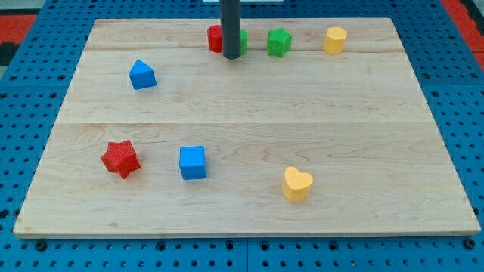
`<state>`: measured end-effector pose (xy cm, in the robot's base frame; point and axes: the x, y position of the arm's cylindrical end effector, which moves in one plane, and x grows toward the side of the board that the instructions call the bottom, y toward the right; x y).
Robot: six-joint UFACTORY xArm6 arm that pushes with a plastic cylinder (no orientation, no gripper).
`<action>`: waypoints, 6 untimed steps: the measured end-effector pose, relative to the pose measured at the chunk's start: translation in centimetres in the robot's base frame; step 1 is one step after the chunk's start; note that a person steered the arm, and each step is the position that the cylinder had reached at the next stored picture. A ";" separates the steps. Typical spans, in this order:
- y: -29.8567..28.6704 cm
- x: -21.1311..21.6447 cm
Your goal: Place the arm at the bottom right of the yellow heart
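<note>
The yellow heart [297, 183] lies near the view's bottom, a little right of the middle of the wooden board [249, 121]. My tip [231, 56] is at the view's top, far up and to the left of the heart. It stands just in front of a red block [215, 38] and a green block [243, 39] that the rod partly hides.
A green star [279, 42] and a yellow block [335, 40] sit along the view's top right of my tip. A blue block [142, 75] is at the upper left. A red star [121, 159] and a blue cube [192, 162] lie at the lower left.
</note>
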<state>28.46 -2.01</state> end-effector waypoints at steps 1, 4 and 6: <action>3.1 3.1; 16.2 30.3; 4.2 25.8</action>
